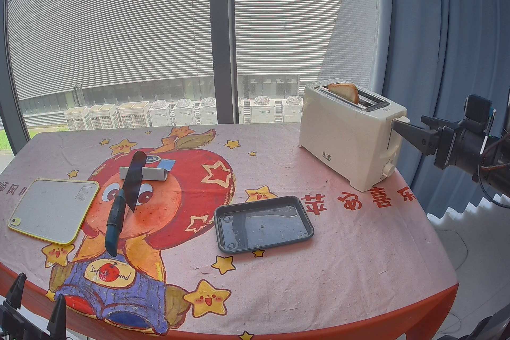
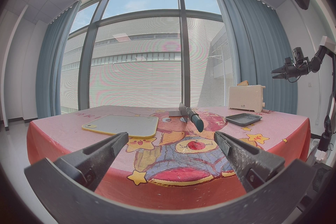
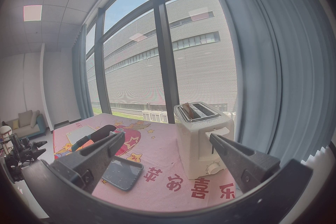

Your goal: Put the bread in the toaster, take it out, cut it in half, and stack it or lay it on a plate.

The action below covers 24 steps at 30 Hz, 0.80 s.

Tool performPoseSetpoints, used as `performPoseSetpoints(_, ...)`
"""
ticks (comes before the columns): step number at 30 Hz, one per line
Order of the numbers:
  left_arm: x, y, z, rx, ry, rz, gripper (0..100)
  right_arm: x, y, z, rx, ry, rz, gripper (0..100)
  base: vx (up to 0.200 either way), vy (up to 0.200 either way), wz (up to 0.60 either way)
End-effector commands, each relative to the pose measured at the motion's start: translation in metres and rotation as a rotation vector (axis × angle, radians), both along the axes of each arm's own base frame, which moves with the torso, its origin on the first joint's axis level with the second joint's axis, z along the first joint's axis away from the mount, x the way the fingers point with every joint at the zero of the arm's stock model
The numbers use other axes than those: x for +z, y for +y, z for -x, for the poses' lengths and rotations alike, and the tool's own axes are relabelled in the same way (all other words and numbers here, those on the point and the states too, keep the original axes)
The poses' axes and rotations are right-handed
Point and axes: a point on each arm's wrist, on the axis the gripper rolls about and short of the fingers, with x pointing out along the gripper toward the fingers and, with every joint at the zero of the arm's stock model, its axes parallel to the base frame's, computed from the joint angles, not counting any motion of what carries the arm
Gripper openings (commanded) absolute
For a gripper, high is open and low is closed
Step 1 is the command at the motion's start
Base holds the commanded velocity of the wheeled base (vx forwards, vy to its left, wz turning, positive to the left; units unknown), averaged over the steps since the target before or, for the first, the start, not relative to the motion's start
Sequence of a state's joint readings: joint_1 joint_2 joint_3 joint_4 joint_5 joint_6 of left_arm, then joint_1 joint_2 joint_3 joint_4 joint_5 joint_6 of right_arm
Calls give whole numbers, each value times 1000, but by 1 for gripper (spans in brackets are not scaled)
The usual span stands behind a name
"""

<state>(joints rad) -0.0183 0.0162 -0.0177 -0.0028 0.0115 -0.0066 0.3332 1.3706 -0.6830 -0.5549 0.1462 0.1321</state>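
Set spread, empty right gripper [image 3: 166,139] onto white lever [image 3: 218,131] of cream two-slot toaster [image 1: 345,144]; probably press straight down, seating browned bread slice [image 1: 343,90]. Leave left gripper [image 2: 170,136] spread, empty.

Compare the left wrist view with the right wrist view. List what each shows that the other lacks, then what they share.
Left wrist view only: the red hanging front edge of the tablecloth and its painted apple badge. Right wrist view only: a pale sofa and the round dial on the white two-slot toaster. Both: that toaster, the browned bread slice standing in its slot, the dark rectangular tray, the blue-handled black knife and the yellow-rimmed grey cutting board.
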Motion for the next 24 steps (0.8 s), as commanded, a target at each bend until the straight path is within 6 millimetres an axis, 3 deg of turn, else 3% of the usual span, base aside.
performPoseSetpoints(1,-5,0,0,1,1,0,100,0,0,2,-16,-4,0,100,0,0,0)
performPoseSetpoints(24,-5,0,0,-1,1,1,100,-22,-8,38,11,29,41,100,0,0,0)
